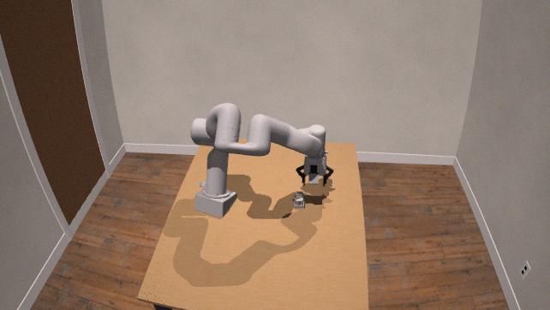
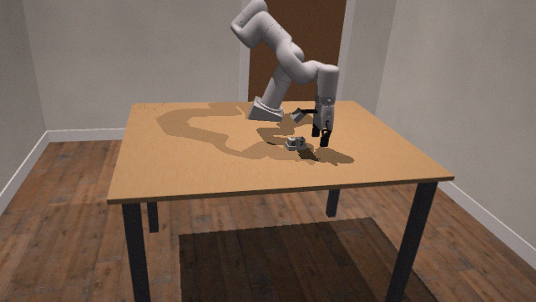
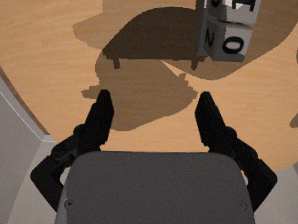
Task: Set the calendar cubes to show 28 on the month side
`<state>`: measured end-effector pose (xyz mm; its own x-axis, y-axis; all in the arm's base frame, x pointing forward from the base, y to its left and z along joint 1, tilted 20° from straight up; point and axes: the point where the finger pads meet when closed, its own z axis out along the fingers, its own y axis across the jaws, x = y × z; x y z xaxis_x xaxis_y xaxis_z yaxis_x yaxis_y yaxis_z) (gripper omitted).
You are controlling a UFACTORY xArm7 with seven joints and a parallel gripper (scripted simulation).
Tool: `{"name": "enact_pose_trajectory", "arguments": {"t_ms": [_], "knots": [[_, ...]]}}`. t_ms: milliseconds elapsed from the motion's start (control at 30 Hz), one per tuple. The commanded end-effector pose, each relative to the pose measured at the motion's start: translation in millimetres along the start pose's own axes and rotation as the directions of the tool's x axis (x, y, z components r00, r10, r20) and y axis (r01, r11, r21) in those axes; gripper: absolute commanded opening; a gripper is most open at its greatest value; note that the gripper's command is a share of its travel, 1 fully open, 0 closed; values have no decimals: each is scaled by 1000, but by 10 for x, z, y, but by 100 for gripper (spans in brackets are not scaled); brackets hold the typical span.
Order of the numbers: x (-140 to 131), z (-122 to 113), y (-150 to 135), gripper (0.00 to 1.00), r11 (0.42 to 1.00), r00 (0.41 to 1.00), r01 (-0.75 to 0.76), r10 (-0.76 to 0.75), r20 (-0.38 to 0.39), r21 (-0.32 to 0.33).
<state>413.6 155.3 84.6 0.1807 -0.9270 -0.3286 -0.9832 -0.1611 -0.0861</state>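
The calendar (image 1: 299, 199) is a small grey tray holding two grey cubes side by side, flat on the wooden table. In the exterior view the calendar (image 2: 295, 147) shows "0" and "2" on the side facing that camera. In the wrist view the calendar (image 3: 226, 16) sits at the top right; the faces I can read are 0 and 2 on one side, 1 and 0 on the other. I cannot make out the month's name. My gripper (image 1: 314, 181) is open and empty, hovering just above the table beside the calendar, apart from it. It also shows in the exterior view (image 2: 320, 139) and in the wrist view (image 3: 154, 99).
The arm's base (image 1: 215, 201) stands on the table to the left of the calendar. The table's right edge (image 1: 361, 201) lies a short way beyond the gripper. A brown door (image 2: 296, 42) is behind the arm.
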Motion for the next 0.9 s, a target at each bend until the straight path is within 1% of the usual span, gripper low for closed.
{"name": "enact_pose_trajectory", "arguments": {"t_ms": [0,133,233,300,400,567,667,800,867], "knots": [[-1,-54,-9,100,1000,1000,0,0,0,3],[-5,-55,-11,100,1000,1000,-28,28,0,3],[-21,-54,-17,100,991,991,-137,137,0,2],[-21,-54,-17,100,991,991,-137,137,0,2],[-37,-55,-24,100,970,970,-244,244,1,3],[-80,-55,-42,100,963,963,-268,268,1,3],[-92,-54,-46,100,937,937,-349,349,1,2],[-115,-55,-56,100,874,874,-486,486,1,2],[-115,-55,-56,100,874,874,-486,486,1,2]]}}
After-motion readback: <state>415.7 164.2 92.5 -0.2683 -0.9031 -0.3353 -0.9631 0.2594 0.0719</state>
